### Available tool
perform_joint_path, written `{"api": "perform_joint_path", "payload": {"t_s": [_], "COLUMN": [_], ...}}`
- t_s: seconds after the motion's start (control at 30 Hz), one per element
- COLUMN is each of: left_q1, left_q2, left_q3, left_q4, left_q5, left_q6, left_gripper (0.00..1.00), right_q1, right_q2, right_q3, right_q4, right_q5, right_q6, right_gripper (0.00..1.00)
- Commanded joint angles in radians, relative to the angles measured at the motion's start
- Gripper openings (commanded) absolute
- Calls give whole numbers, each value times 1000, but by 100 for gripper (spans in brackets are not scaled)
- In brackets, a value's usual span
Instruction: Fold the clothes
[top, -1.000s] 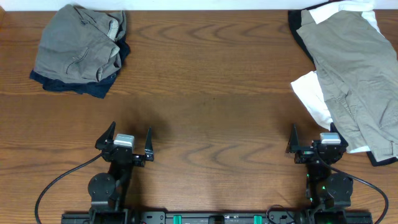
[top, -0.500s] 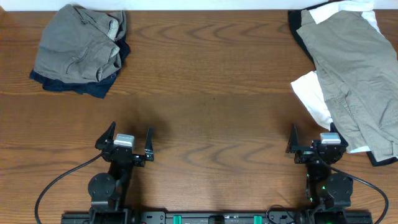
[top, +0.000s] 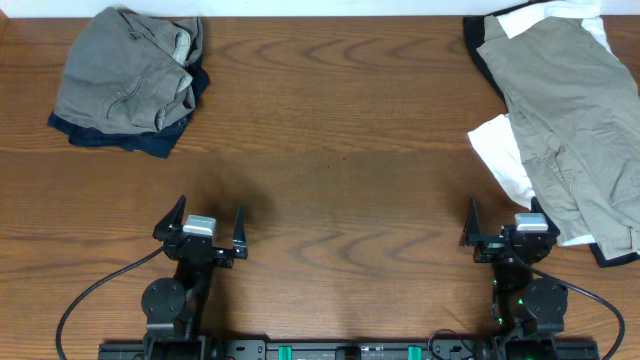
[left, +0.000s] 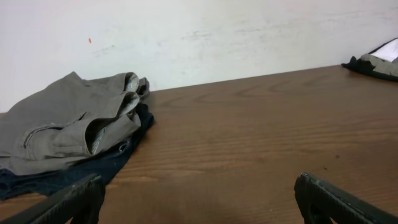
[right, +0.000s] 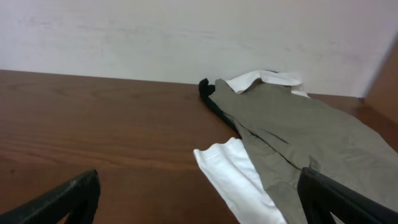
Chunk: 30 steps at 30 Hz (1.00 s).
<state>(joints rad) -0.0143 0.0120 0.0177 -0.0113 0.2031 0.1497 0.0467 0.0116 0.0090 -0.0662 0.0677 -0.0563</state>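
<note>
The overhead camera looks straight down on the whole brown wooden table (top: 330, 150). Each wrist camera sits low near the front edge, facing the white back wall (left: 249, 31). The left one shares the folded grey-khaki clothes pile (top: 125, 75) with overhead; the right, the spread khaki-and-white clothes heap (top: 570, 120).

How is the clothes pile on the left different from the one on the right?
The left pile is folded into a compact stack; the right pile lies spread out, unfolded. The left pile has dark blue cloth underneath; the right pile has white and black. Both have a khaki garment on top.
</note>
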Motion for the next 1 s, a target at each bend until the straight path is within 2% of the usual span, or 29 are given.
{"api": "perform_joint_path", "payload": {"t_s": [0.0,0.97], "left_q1": [-4,-4], "left_q2": [-8,-8], "left_q3": [-14,-14], "left_q4": [-40,-29], "left_q5": [21,22], "left_q6": [-16,-16], "left_gripper": [98,98], "right_q1": [-11,-11], "right_q2": [-6,-6], "right_q3": [-3,-3], "right_q4": [-2,-4], "right_q5": [0,3], "right_q6": [-12,-12], "right_gripper": [99,99]}}
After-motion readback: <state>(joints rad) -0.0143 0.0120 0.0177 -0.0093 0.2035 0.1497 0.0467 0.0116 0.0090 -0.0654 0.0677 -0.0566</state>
